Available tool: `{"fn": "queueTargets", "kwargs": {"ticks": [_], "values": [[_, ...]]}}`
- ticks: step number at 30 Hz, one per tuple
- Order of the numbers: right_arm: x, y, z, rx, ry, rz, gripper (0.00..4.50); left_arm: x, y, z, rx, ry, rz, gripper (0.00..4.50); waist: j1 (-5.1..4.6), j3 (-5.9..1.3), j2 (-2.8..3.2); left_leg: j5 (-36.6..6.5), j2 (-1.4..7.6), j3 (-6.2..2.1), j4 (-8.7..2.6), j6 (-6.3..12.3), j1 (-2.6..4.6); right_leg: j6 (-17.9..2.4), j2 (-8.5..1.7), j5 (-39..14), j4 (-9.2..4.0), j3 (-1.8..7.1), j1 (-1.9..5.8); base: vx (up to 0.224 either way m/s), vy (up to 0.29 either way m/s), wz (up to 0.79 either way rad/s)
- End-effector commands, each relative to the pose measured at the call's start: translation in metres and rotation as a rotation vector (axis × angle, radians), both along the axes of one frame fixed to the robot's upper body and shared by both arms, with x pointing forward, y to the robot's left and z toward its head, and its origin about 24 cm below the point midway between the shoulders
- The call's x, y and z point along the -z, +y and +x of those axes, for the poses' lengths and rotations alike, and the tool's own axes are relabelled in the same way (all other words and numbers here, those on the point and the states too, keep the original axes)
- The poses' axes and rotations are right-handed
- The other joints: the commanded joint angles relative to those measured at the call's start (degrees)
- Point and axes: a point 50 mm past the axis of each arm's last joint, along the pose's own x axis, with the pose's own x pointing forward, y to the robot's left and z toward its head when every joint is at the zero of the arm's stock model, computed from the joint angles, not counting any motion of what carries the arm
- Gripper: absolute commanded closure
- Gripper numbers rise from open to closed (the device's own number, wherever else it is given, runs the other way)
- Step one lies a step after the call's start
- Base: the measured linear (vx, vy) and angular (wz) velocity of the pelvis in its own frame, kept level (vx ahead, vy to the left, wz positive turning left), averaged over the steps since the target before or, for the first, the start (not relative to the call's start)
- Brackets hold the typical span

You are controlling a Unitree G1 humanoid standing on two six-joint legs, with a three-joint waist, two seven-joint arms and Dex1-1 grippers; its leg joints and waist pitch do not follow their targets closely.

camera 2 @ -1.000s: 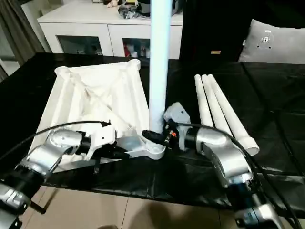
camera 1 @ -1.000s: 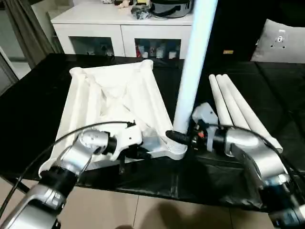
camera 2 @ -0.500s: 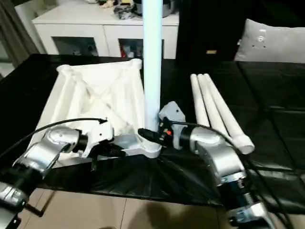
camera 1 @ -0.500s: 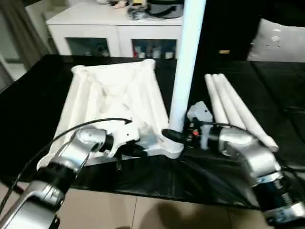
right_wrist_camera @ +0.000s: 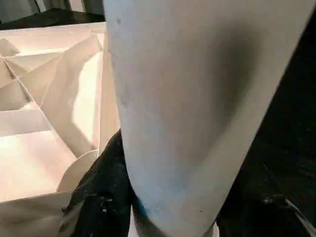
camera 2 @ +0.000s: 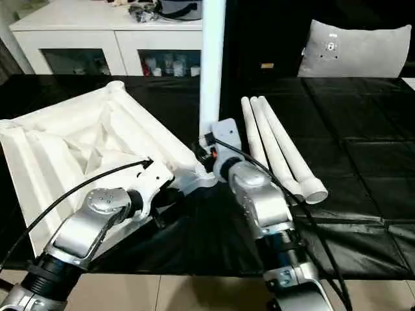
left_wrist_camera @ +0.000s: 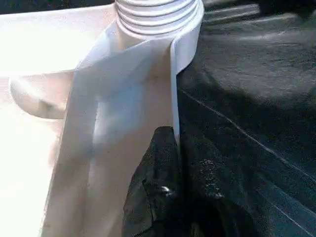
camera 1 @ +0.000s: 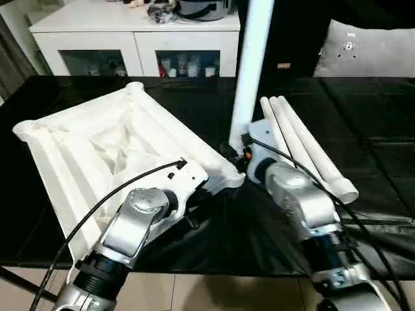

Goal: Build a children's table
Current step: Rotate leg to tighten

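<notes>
Tabletop [camera 1: 97,142] lies inverted, left; one leg [camera 1: 253,58] stands in its near-right socket; three legs [camera 1: 305,142] lie right.

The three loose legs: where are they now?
In the head views, the three loose legs lie side by side on the black table, just right of the right gripper and the upright leg.

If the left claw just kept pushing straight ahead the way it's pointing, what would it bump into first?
Probably the threaded corner socket of the upturned table top. The left claw, shut on the top's rim wall, points along that wall toward the socket, though depth is hard to judge.
</notes>
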Motion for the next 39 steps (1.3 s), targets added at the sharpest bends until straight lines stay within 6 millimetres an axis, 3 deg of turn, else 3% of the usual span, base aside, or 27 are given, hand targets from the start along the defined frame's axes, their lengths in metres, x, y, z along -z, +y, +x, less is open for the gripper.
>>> {"fn": "queueTargets", "kwargs": {"ticks": [1, 2, 5, 6, 7, 8, 16, 22, 25, 31, 38, 39], "values": [[0.065, 0.003, -0.023, -0.014, 0.318, -0.07, 2.63, -0.013, -0.013, -0.002, 0.041, -0.06, -0.025, 4.5, 0.47, -1.41, -0.02, -15.46, 3.6, -1.32, -4.14, -0.83, -0.27, -8.61, -4.97, -12.79, -5.52, 3.04, 1.22, 0.0, 0.0, 0.0], [0.064, 0.003, -0.023, -0.018, 0.313, -0.063, 2.07, -0.013, -0.013, -0.003, 0.04, -0.061, -0.025, 4.5, 0.37, -1.36, -0.06, -16.03, 3.63, -1.32, -4.19, -0.93, -0.28, -8.54, -4.95, -13.56, -5.54, 3.04, 1.22, 0.0, 0.0, 0.0], [0.064, 0.002, -0.021, -0.013, 0.302, -0.042, 1.84, -0.014, -0.013, -0.003, 0.035, -0.058, -0.025, 4.5, 0.19, -1.44, 0.09, -17.95, 3.71, -1.41, -4.18, -1.52, 0.0, -8.7, -5.01, -16.31, -5.74, 3.14, 0.92, 0.0, 0.0, 0.0], [0.064, 0.002, -0.021, -0.013, 0.302, -0.042, 1.72, -0.014, -0.013, -0.003, 0.035, -0.058, -0.025, 4.5, 0.49, -1.62, 0.12, -17.4, 3.92, -1.34, -4.14, -1.62, 0.06, -8.61, -5.15, -14.88, -5.73, 3.24, 0.99, 0.0, 0.0, 0.0], [0.063, 0.001, -0.021, -0.011, 0.29, -0.035, 1.58, -0.015, -0.013, -0.002, 0.039, -0.071, -0.025, 4.5, 0.49, -1.82, -0.08, -14.72, 3.84, -1.36, -4.02, -1.42, -0.13, -9.28, -4.79, -9.24, -5.09, 3.14, 1.38, 0.0, 0.0, 0.0], [0.062, -0.001, -0.02, -0.015, 0.277, -0.028, 1.47, -0.015, -0.012, -0.001, 0.041, -0.085, -0.02, 4.5, 0.53, -1.77, 0.28, -13.38, 3.77, -1.29, -3.94, -1.05, -0.28, -9.58, -4.73, -5.97, -4.88, 3.01, 1.42, 0.0, 0.0, 0.0], [0.05, -0.014, -0.026, -0.099, 0.17, 0.03, 0.82, -0.016, 0.004, 0.01, 0.052, -0.122, 0.025, 4.5, 1.38, -2.5, 0.35, -6.07, 3.48, -1.03, -2.68, 1.26, -0.6, -11.0, -4.67, 7.26, -3.71, 2.65, 2.19, 0.0, 0.0, 0.0], [0.037, -0.031, -0.03, -0.196, 0.072, 0.055, 0.26, -0.016, 0.013, 0.013, 0.131, -0.127, 0.039, 4.5, 2.01, -2.39, 0.38, -7.99, 3.6, -1.0, -2.66, 1.52, -0.49, -11.03, -4.74, 4.47, -3.75, 2.51, 2.16, 0.0, 0.0, 0.0], [0.03, -0.037, -0.032, -0.266, 0.028, 0.063, 0.02, -0.014, 0.017, 0.011, 0.196, -0.116, 0.048, 4.5, 2.1, -2.64, 0.37, -5.96, 3.57, -0.99, -2.24, 2.5, -0.73, -11.86, -4.72, 7.24, -3.31, 2.44, 2.33, 0.0, 0.0, 0.0], [0.012, -0.055, -0.034, -0.469, -0.039, -0.024, 0.02, -0.008, 0.029, 0.004, 0.387, -0.082, 0.099, 4.5, 2.41, -2.68, 0.43, -5.44, 3.7, -0.91, -1.81, 4.61, -0.62, -13.0, -4.73, 8.08, -3.04, 2.2, 2.18, 0.0, 0.0, 0.0], [0.007, -0.065, -0.037, -0.631, -0.008, -0.065, 0.02, -0.006, 0.038, 0.001, 0.533, -0.084, 0.174, 4.5, 3.52, -2.84, 0.64, -5.14, 4.08, -0.89, -1.42, 5.03, -0.55, -14.31, -4.85, 8.71, -2.47, 2.1, 1.92, 0.0, 0.0, 0.0], [0.006, -0.066, -0.036, -0.648, -0.004, -0.068, 0.19, -0.006, 0.038, 0.0, 0.56, -0.075, 0.168, 4.5, 3.56, -2.88, 0.71, -5.23, 4.07, -0.88, -1.38, 5.0, -0.55, -14.48, -4.88, 8.66, -2.44, 2.09, 1.9, 0.0, 0.0, 0.0]]}}
